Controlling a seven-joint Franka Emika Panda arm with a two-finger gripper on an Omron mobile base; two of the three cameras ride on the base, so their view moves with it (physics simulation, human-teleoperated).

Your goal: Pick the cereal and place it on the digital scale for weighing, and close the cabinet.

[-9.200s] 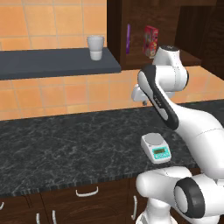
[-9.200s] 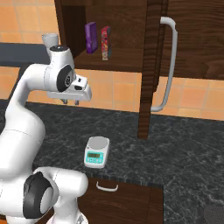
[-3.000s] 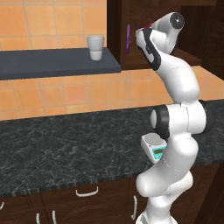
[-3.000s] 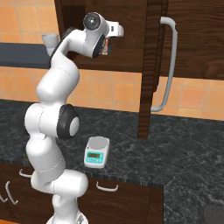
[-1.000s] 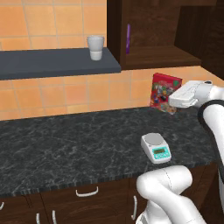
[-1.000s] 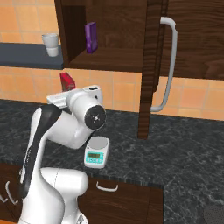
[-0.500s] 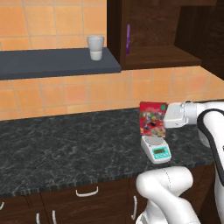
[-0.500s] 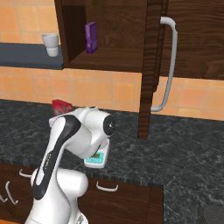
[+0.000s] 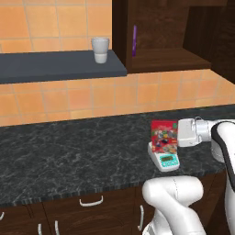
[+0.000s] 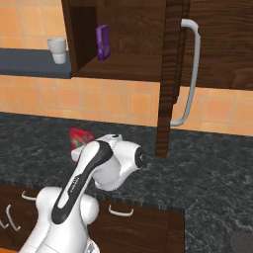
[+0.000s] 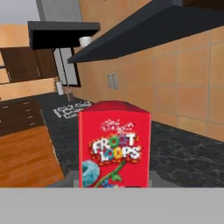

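Hanging open, the dark brown cabinet (image 10: 173,74) has its door edge-on with the long silver bar handle (image 10: 190,74) facing out; inside, on the cabinet shelf, a thin purple upright item (image 10: 102,42) stands near the left wall, also seen in the left base view (image 9: 134,40). Black marble table (image 9: 69,156) runs below the orange tile wall (image 9: 55,98), dark drawers with curved handles (image 9: 91,201) under it. Grey wall shelf (image 9: 55,66) left of the cabinet carries a white cup (image 9: 100,49). White arm reaches in from the right of the left base view, gripper (image 9: 180,133) level with the cereal box (image 9: 164,137) and touching its right side; the jaws themselves are hidden behind the box and hand, so cannot tell how wide they stand or whether they are clamped on it. Cereal box is upright, red with Froot Loops print, front facing the hand camera (image 11: 114,144), its bottom at the digital scale (image 9: 164,159); whether it rests on the plate or sits just above, cannot tell. Scale lies on the table near the front edge, teal display toward the front. In the right base view, a red corner of the cereal box (image 10: 80,137) peeks out left of the arm.
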